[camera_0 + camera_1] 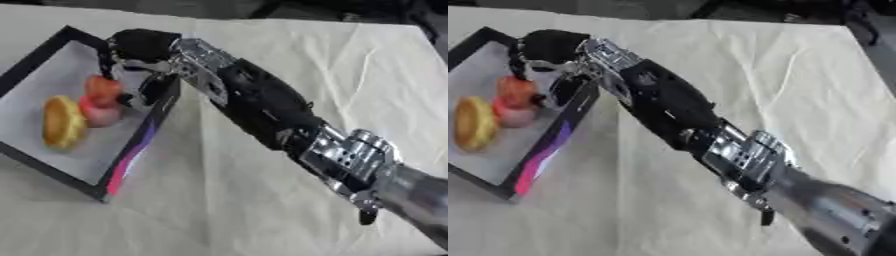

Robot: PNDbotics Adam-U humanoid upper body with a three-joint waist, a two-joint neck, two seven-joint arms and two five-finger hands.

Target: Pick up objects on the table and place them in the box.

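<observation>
My right arm reaches from the lower right across the table to the black-walled box (pixel 140 142) at the upper left. The right hand (pixel 144 47) hangs over the box's right wall with its fingers (pixel 108 65) curled downward. A red rounded object (pixel 102 89) sits between a finger and the thumb (pixel 147 94), just above a pink-red object (pixel 101 115) on the box floor. A yellow-orange round object (pixel 63 122) lies left of these inside the box. My left hand shows in no view.
A cream cloth (pixel 262 210) covers the table, with creases running across it. The box's right wall (pixel 546 150) shows a pink and purple stripe. Dark shapes line the far edge of the table.
</observation>
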